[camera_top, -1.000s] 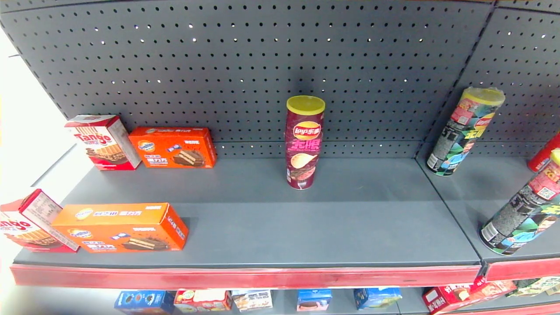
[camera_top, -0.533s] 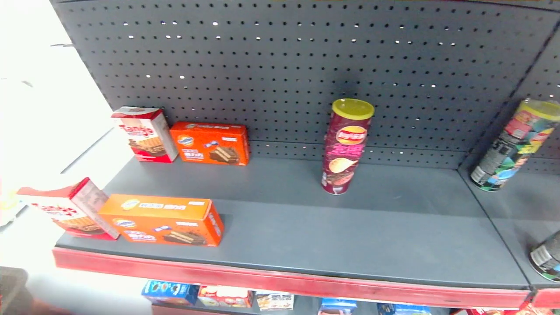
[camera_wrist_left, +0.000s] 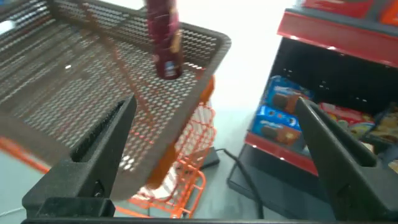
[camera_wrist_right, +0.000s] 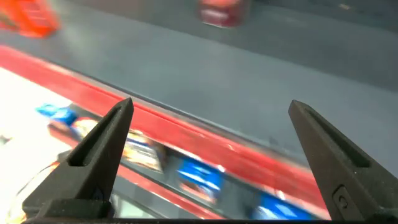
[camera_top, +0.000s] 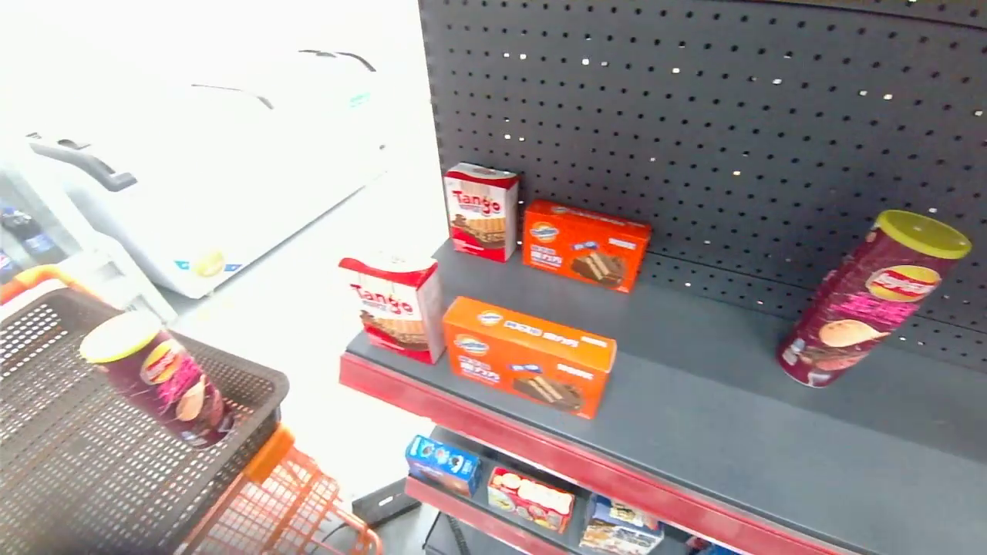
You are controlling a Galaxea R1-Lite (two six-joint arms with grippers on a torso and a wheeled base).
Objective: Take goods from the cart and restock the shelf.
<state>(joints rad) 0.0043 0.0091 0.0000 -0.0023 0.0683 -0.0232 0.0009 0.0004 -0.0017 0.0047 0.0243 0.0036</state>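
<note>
A maroon cardboard chip can (camera_top: 158, 378) with a yellow plastic lid stands in the cart basket (camera_top: 46, 462), at about 8 o'clock in the head view. It is upright and near the rim closest to the shelf. The basket is dark perforated plastic mesh on an orange wire frame (camera_top: 297, 493).

The shelf (camera_top: 694, 432) is a flat grey metal board with a glossy red front strip, backed by a dark pegboard panel (camera_top: 694, 116). A second chip can (camera_top: 867, 301) of the same kind stands on it at 3 o'clock, well apart from the boxes. At 12 o'clock a red-and-white wafer box (camera_top: 482, 210) stands upright, just beside a flat orange biscuit box (camera_top: 584, 245). Nearer the front edge are another wafer box (camera_top: 395, 306) and another orange box (camera_top: 528, 356), side by side. Small blue packs (camera_top: 443, 462) lie on the lower shelf.

The left hand (camera_wrist_left: 214, 104) is spread open and holds nothing; its black wedge-shaped fingers frame the basket and the can (camera_wrist_left: 163, 37). The right hand (camera_wrist_right: 211, 107) is likewise open and empty, above the shelf's red edge.
</note>
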